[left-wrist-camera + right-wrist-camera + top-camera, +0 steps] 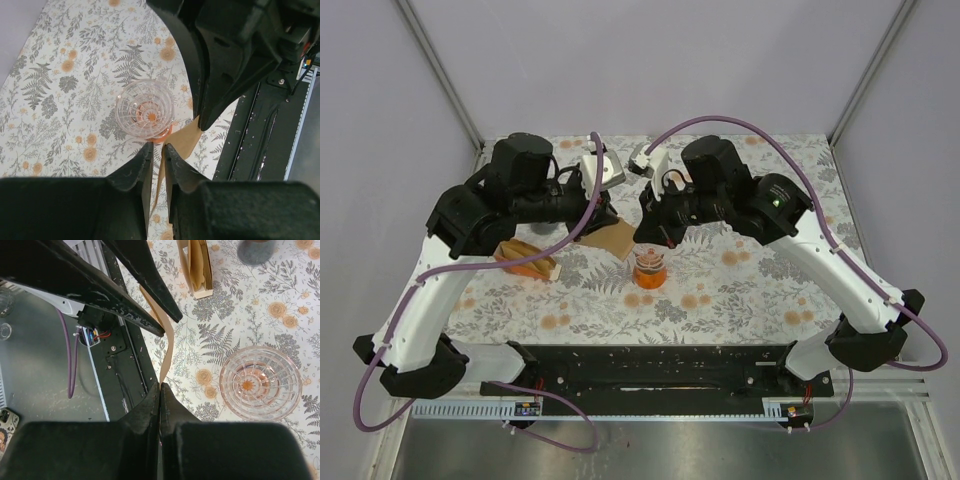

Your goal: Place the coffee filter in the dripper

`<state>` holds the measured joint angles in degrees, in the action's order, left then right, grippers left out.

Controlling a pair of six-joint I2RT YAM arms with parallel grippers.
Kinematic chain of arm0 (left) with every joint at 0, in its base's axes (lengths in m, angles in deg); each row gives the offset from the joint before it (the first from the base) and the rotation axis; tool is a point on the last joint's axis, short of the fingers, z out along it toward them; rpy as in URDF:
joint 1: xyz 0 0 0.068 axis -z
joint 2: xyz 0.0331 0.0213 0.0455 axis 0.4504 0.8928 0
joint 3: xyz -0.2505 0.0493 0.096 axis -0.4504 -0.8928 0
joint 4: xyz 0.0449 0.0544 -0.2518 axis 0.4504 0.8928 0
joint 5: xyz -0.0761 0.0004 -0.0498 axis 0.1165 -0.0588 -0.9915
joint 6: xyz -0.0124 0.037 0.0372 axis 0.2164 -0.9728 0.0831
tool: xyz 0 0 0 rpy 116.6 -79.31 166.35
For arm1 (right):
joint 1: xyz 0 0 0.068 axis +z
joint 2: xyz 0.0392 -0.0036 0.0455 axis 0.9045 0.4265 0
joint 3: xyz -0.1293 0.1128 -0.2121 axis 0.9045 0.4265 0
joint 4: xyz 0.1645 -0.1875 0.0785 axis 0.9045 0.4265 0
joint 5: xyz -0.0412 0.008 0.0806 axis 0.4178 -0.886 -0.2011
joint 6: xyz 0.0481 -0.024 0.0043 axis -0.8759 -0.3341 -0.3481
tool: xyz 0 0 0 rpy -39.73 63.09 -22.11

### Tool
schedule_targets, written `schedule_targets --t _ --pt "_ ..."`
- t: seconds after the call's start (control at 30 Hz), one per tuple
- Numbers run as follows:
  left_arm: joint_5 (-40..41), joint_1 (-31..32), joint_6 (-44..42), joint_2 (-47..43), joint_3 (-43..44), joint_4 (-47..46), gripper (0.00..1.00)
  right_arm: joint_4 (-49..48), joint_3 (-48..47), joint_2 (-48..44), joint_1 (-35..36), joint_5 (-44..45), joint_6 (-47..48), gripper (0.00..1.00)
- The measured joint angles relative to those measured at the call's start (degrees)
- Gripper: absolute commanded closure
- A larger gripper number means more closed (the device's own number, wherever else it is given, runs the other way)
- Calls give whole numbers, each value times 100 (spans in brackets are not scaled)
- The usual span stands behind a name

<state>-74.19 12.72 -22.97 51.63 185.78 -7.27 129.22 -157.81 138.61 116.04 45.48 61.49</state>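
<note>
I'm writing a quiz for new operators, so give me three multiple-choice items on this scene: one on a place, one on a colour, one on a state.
1. Where is the filter?
A) lying flat, untouched
B) hanging from one claw only
C) pinched by the left claw and the right claw

2. What colour is the filter?
A) brown
B) white
C) blue

3. What state is the dripper in?
A) tipped on its side
B) upright and empty
C) upright with a filter inside

Answers:
1. C, since each wrist view shows its own claw shut on an edge of the paper and the other claw gripping it further along.
2. A, since the paper looks tan brown in all three views.
3. B, since the ribbed glass cone is bare when seen from above.
</note>
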Motion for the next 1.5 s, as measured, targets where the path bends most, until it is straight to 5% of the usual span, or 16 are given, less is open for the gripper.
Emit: schedule_targets --t 0.43,0.73,1.5 --pt "-245 0 35 42 151 107 77 -39 116 -31 0 -2 4 100" --pt "-243 0 33 42 151 221 100 -48 118 -66 0 -13 4 100" --pt "-398 26 96 42 125 203 100 -184 433 -302 0 -691 717 100"
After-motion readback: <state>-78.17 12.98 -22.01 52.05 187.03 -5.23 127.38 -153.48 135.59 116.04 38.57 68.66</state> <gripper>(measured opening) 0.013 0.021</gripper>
